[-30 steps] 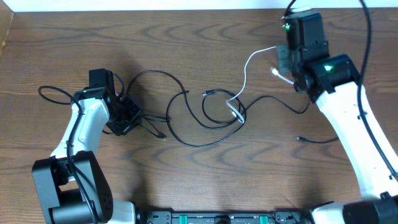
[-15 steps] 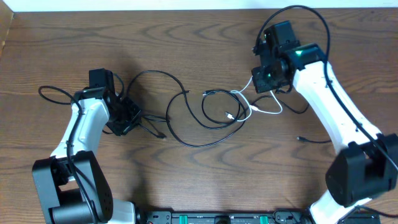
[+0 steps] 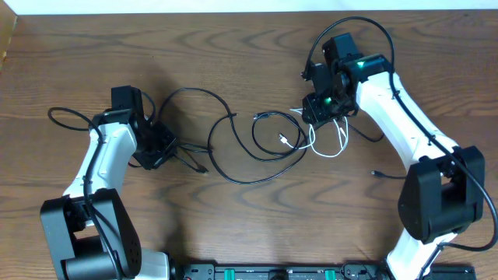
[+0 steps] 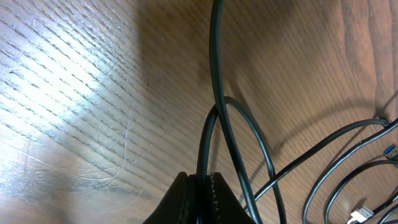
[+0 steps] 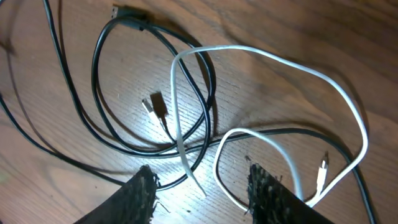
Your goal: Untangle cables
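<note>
While the black cables (image 3: 250, 181) sprawl in crossed loops across the middle of the table (image 3: 233, 233), the overhead view finds the left hand (image 3: 167, 148) low at their left end and the right hand (image 3: 315, 113) poised directly above the white cable (image 3: 328, 155), the nearer arm by far. From the left wrist, that hand is clamped shut on one of the black cables, which arches away and bends back toward it. From the right wrist, the hand stands half parted and holds nothing; a white strand lies lengthwise between its fingers (image 5: 142, 193), crossing a black loop, with a loose plug (image 5: 155, 107) nearby.
</note>
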Controlling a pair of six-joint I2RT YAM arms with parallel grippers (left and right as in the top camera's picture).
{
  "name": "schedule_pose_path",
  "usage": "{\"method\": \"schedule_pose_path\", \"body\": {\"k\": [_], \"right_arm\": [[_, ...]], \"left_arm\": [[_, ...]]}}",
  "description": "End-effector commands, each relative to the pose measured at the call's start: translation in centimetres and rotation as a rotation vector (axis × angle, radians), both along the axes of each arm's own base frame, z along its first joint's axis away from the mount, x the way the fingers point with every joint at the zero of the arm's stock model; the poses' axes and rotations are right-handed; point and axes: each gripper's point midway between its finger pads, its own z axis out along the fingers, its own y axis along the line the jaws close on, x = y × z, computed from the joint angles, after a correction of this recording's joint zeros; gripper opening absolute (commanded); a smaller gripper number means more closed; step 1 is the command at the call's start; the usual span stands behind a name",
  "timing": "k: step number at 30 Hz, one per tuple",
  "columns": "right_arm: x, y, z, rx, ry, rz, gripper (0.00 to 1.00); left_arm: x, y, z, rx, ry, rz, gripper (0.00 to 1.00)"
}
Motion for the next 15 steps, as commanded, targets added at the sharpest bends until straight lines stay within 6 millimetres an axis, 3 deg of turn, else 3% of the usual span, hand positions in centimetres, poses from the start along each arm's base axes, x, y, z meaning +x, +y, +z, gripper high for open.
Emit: {"method": "schedule_pose_path", "body": {"k": [1, 5, 15], "right_arm": [[-0.4, 0.4, -0.7, 0.006, 0.018, 0.039, 0.47], [-0.4, 0.3, -1.4, -0.004, 0.031, 0.041, 0.51], [1.3, 0.1, -3.2, -0.047, -0.027, 0.105, 0.74]], "left_arm": [[-0.5, 0.1, -0.7, 0.01, 0.024, -0.009, 0.08], [-0.5, 0.1, -0.7, 0.01, 0.024, -0.009, 0.08], [-0.5, 0.1, -0.7, 0.01, 0.024, -0.009, 0.08]]}}
